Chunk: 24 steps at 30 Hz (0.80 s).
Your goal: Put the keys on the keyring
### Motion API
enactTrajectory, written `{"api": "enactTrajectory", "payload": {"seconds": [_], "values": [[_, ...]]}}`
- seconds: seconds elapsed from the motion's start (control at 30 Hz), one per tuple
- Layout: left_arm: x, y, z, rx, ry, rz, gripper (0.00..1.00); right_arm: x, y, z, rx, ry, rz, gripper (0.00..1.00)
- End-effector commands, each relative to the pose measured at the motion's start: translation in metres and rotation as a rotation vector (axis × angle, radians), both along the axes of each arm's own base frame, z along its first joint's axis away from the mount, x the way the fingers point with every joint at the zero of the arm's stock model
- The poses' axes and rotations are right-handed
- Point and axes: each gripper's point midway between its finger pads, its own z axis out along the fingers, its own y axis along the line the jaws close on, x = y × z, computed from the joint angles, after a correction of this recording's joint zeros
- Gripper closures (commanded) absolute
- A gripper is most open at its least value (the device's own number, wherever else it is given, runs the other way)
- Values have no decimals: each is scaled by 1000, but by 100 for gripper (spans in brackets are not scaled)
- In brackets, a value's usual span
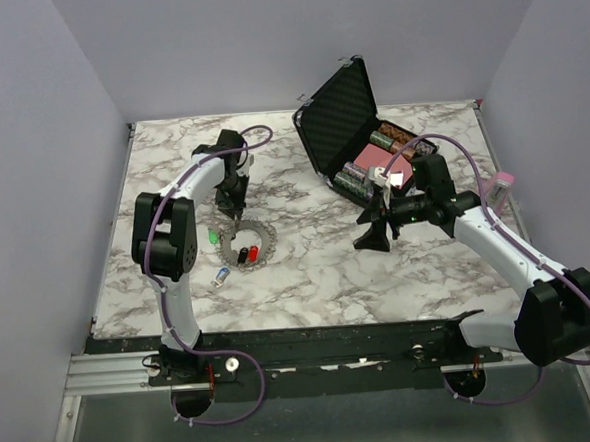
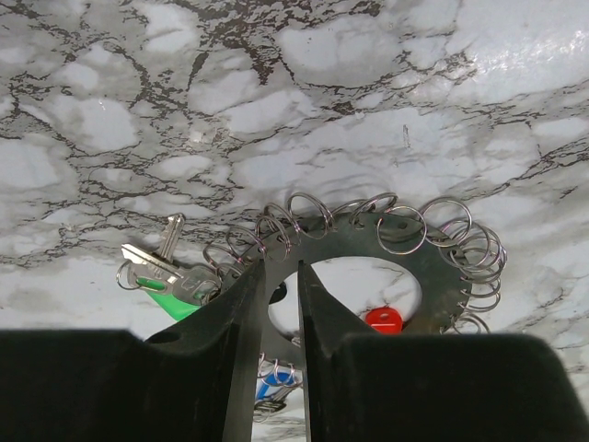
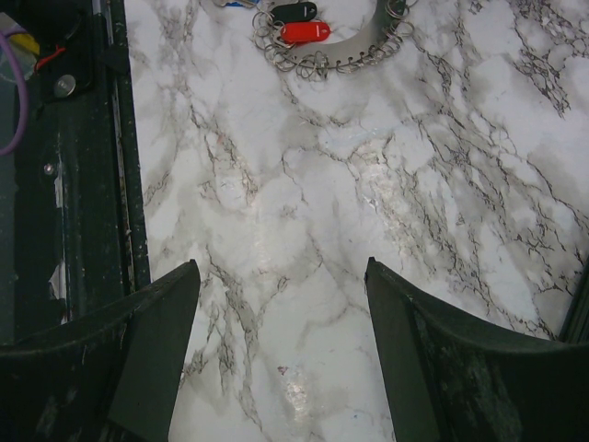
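Left claw (image 2: 280, 267) sits narrowed to a slit over the rim of the keyring (image 2: 433, 276) (pinching or not, I cannot tell), with the silver keys (image 2: 170, 269) just beside it. Best to hold the ring flat while the right claw (image 3: 281, 265), spread wide and empty, fetches one.

My left gripper (image 2: 280, 272) points down, jaws narrowly parted; my right gripper (image 3: 281, 267) hovers, jaws spread wide.

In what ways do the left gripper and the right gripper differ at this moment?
The left gripper has its fingers close together, with a narrow gap; the right gripper has them wide apart. The left gripper points down at the keyring; the right gripper is over the marble table, away from the keyring. Both have black fingers.
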Motion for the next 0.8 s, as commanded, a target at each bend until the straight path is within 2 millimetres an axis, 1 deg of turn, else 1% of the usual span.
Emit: {"api": "enactTrajectory", "payload": {"seconds": [0.0,0.07,0.1,0.23,0.33,0.4,0.43,0.53,0.67,0.77], "values": [[4,0,7,3,-38,-6,71,1,-3,-5,-14,2,-12,19],[6,-1,18,-6,-99,1,71,1,-3,-5,-14,2,-12,19],[8,-3,27,-14,-136,1,70,1,-2,-4,-11,1,-10,19],[5,-3,57,-53,-268,29,68,0,-3,-3,-10,0,-8,19],[1,3,68,-84,-337,74,63,0,-3,-2,-7,-2,-6,19],[-2,8,68,-113,-360,123,61,-1,-2,-1,-4,-4,-3,19],[-6,11,65,-125,-356,149,60,-1,-2,-1,-5,-4,-4,19],[-6,16,65,-169,-362,211,60,-1,-2,-2,-6,0,-4,19],[-9,14,55,-186,-307,250,60,-2,-2,0,-2,-4,-2,19],[-11,22,41,-134,-258,310,61,-1,-2,0,-4,-6,-4,19]]}}
